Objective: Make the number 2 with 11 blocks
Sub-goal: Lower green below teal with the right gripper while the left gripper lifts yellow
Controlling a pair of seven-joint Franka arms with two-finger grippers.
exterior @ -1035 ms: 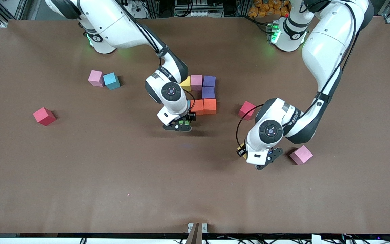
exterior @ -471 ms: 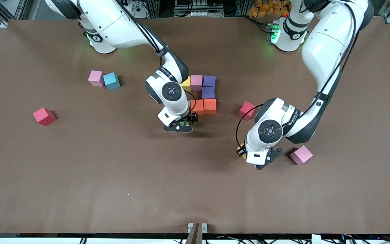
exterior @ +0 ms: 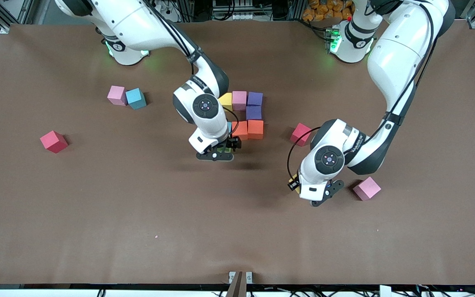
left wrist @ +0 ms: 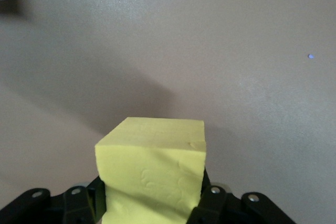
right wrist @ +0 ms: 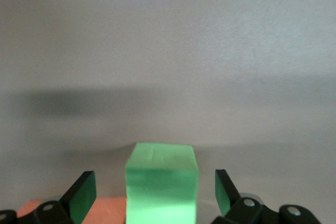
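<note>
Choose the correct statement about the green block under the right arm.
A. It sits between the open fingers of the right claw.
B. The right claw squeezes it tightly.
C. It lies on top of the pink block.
A: in the right wrist view the green block stands free between the spread fingers of the right claw, with gaps on both sides.

Green block (right wrist: 161,182), yellow block (left wrist: 152,174), brown table (exterior: 138,214).
</note>
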